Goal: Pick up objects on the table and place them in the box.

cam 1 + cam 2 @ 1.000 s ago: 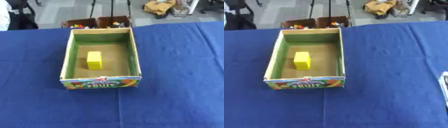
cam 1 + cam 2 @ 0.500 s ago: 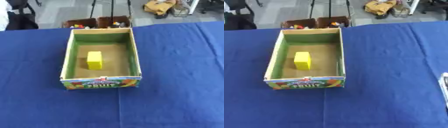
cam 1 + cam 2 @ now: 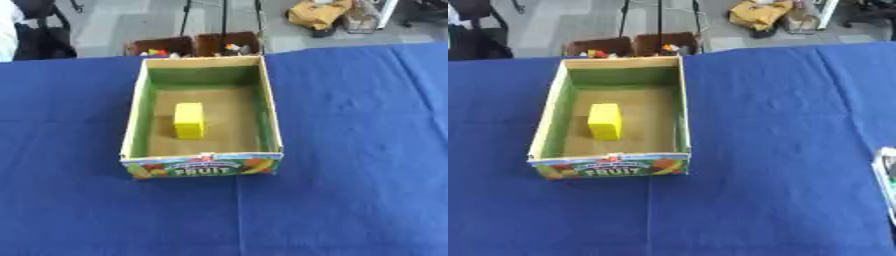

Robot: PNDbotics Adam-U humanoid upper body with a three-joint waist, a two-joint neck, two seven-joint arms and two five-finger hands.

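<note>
Box holds a yellow block on blue table; neither robot hand shows.

A lab or office workroom set up for tabletop trials.

A table draped in blue cloth fills the view, with a printed cardboard fruit box on it. Beyond its far edge lies grey floor with black stand legs, two brown crates of small items, a yellow bag and a dark chair.
</note>
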